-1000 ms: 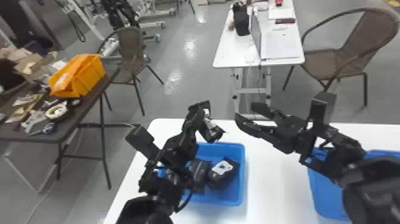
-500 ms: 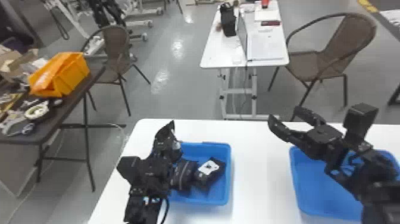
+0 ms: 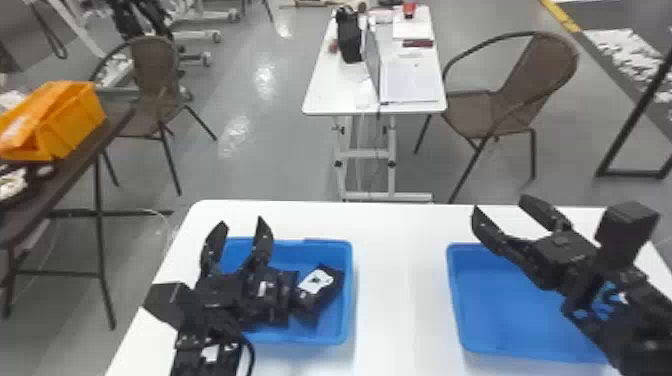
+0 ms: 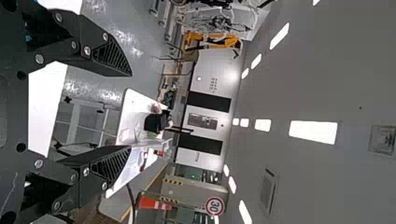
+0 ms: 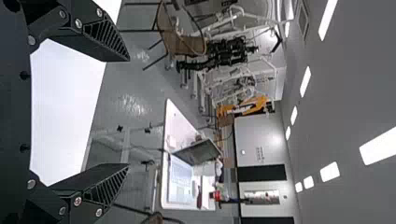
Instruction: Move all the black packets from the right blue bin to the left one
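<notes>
Head cam's got black packets (image 3: 330, 281) in the left blue bin (image 3: 346, 315), right of the left gripper (image 3: 241, 225), which points forward, fingers spread. Right gripper's (image 3: 499, 207) spread too, angled forward-left. Left wrist cam catches ceiling lights (image 4: 313, 132).

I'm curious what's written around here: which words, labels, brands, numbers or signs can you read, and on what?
"30": on a round, red-rimmed sign in the room behind.
Too blurred to read: the white label on a black packet in the left blue bin; small marks on the pale far wall.
</notes>
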`<control>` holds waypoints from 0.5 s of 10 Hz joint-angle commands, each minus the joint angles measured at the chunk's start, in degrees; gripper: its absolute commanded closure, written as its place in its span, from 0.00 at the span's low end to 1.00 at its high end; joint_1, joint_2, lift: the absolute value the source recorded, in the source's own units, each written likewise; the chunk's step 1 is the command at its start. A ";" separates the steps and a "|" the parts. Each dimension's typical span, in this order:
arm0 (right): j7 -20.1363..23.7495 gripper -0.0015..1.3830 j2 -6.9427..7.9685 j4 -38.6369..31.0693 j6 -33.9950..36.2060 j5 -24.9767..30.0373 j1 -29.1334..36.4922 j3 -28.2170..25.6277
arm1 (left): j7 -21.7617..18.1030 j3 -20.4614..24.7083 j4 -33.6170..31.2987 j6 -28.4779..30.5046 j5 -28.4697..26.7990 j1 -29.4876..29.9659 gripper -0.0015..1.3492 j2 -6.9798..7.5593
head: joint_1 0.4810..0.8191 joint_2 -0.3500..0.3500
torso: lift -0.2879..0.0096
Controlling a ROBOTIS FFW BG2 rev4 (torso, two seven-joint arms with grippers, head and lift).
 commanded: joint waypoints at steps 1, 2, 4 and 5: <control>-2.43 0.18 0.00 -4.68 -2.19 3.74 5.44 -1.54 | 0.09 -0.02 -3.72 -1.51 -1.02 2.44 0.07 -0.15 | 0.63 0.62 | 0.97; -4.80 0.18 0.17 -6.26 -6.24 4.79 9.49 -1.45 | 0.09 0.60 -5.83 -3.00 -2.08 4.99 0.07 -0.15 | 0.63 0.59 | 0.97; -10.25 0.18 2.72 -8.37 -10.46 3.30 17.13 -1.45 | -0.08 1.83 -6.27 -10.47 -7.79 10.88 0.02 -0.15 | 0.63 0.58 | 0.97; -10.34 0.18 3.86 -9.08 -11.25 2.77 19.24 -1.63 | -0.08 1.83 -6.44 -11.44 -9.29 13.96 0.00 -0.15 | 0.63 0.58 | 0.97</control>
